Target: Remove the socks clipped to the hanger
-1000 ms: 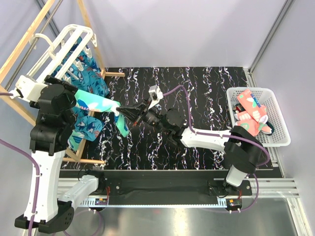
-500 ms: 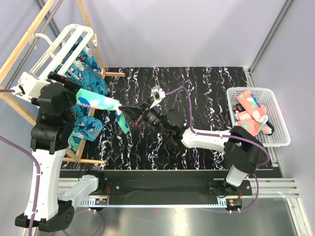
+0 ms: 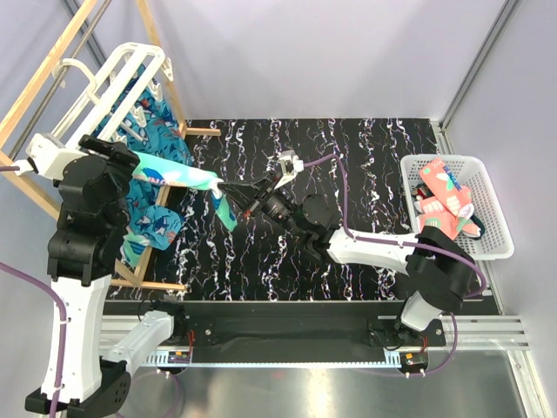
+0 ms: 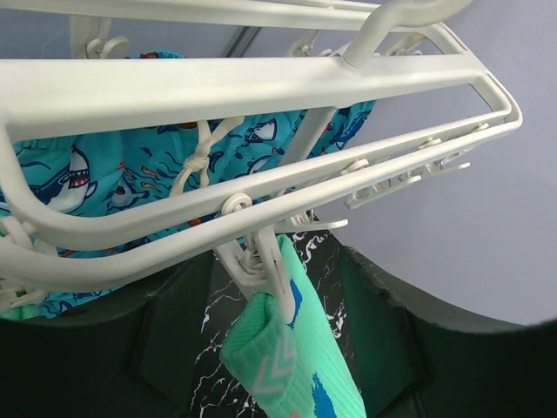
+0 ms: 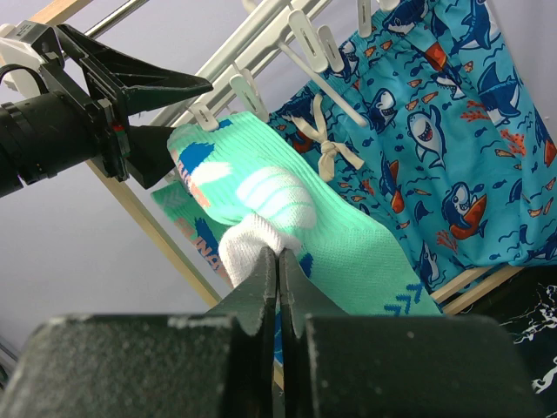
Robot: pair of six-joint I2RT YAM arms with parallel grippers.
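Note:
The white hanger (image 3: pixel 113 74) hangs at the far left on a wooden frame. One of its clips (image 4: pixel 257 257) grips the cuff of a mint-green sock (image 4: pixel 300 357). My left gripper (image 4: pixel 274 266) is open, with a dark finger (image 4: pixel 104 340) on either side of that clip and cuff. The sock (image 3: pixel 183 177) stretches to the right from the hanger. My right gripper (image 5: pixel 278 261) is shut on its white toe (image 5: pixel 248 244). The top view shows this gripper (image 3: pixel 230 193) just right of the hanger. Behind the sock hangs blue shark-patterned fabric (image 5: pixel 452 131).
A white mesh basket (image 3: pixel 487 252) at the right table edge holds coral-pink socks (image 3: pixel 444 196). The wooden pole frame (image 3: pixel 35 87) stands along the left side. More white clips (image 5: pixel 309 39) dangle from the hanger bars. A second mint piece (image 5: pixel 187 231) hangs beside the held sock.
My right gripper has moved slightly right with the sock's toe, keeping the sock taut. The left gripper has barely moved and its jaws have narrowed slightly.

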